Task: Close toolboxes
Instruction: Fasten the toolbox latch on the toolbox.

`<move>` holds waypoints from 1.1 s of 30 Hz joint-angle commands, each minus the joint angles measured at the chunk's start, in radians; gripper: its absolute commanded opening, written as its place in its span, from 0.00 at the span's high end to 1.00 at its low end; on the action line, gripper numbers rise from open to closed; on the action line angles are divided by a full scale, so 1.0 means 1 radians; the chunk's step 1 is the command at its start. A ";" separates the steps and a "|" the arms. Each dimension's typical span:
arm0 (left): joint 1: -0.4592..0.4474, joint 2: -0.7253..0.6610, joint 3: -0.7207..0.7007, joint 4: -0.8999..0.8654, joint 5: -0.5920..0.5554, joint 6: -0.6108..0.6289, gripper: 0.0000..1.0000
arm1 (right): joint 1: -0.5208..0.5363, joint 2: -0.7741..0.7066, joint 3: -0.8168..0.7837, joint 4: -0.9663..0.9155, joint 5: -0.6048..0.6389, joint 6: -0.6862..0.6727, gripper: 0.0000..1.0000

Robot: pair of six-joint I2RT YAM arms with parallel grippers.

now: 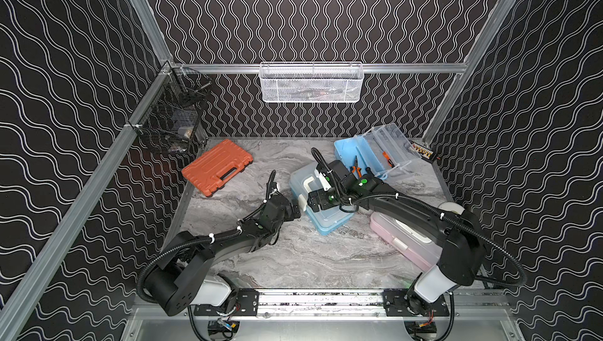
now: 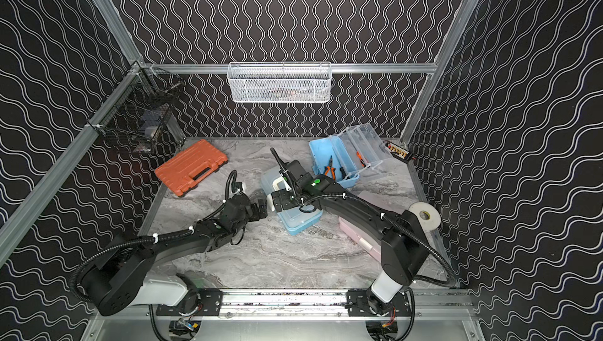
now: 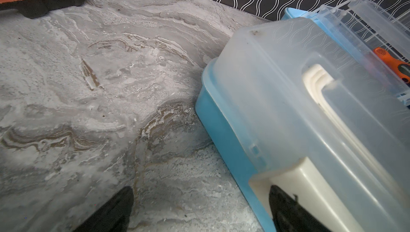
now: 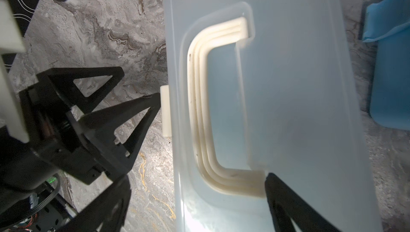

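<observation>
The middle toolbox (image 1: 329, 222) is light blue, its clear lid (image 4: 288, 86) down, with a white handle (image 4: 199, 108) set in its top. My left gripper (image 3: 200, 188) is open at its left side. One of its fingers (image 4: 142, 113) touches the white latch (image 3: 295, 182). My right gripper (image 4: 197, 177) hangs open above that lid, one fingertip by the handle's end. In both top views the grippers (image 1: 297, 209) (image 2: 281, 200) meet at this box. A second light-blue toolbox (image 1: 362, 151) stands open at the back right, its clear lid and trays (image 1: 393, 145) tipped back. The pink toolbox (image 1: 404, 241) lies partly hidden under my right arm.
A flat orange case (image 1: 217, 168) lies at the back left. Orange-handled pliers (image 1: 355, 169) sit in the open box. A white tape roll (image 1: 452, 208) stands at the right edge. A black wire basket (image 1: 169, 120) and a white mesh basket (image 1: 311, 82) hang on the walls.
</observation>
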 commanded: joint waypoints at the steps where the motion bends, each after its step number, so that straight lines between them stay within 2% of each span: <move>1: 0.000 -0.012 0.000 0.026 0.004 -0.018 0.01 | 0.001 0.008 0.006 -0.011 0.000 0.014 0.05; 16: 0.002 -0.054 0.004 0.049 0.037 -0.131 0.01 | -0.010 0.006 -0.011 0.005 0.014 0.014 0.05; 22: 0.002 -0.021 -0.027 0.171 0.096 -0.183 0.01 | -0.013 0.004 -0.014 0.008 0.009 0.014 0.05; 28: 0.002 -0.018 -0.040 0.220 0.114 -0.190 0.01 | -0.016 0.000 -0.018 0.010 0.010 0.012 0.05; 33: 0.003 -0.026 -0.030 0.171 0.110 -0.179 0.01 | -0.018 0.003 -0.021 0.012 0.003 0.014 0.05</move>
